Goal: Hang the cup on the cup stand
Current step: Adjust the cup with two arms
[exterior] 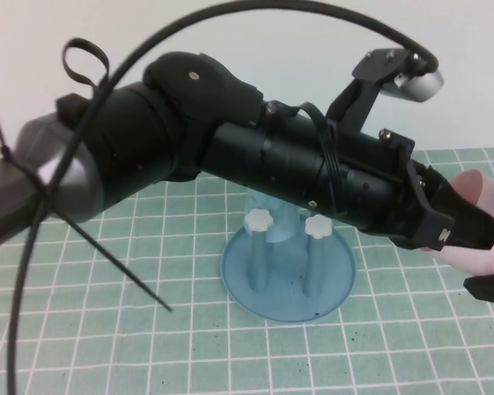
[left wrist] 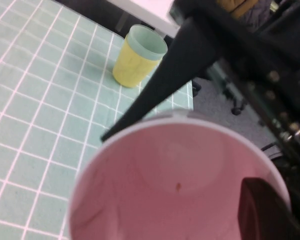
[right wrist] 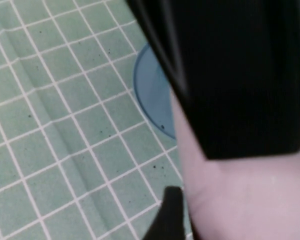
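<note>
Only my left gripper holds the pink cup.

My left gripper (exterior: 469, 247) grips the cup (exterior: 477, 226) at the rim, one finger (left wrist: 265, 210) inside. My right gripper (right wrist: 210, 165) is open beside its outside wall. The cup hangs in the air to the right of the cup stand (exterior: 288, 276) on the green mat (exterior: 107, 329). A yellow cup (left wrist: 137, 56) stands farther off.

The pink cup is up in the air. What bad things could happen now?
The left gripper holds the cup off to the right of the cup stand, and the right gripper is close against the cup too. The two could bump, and the cup might slip out. Also, the left arm stretches right above the stand's white knobs, so lowering carelessly could knock the stand over.
</note>
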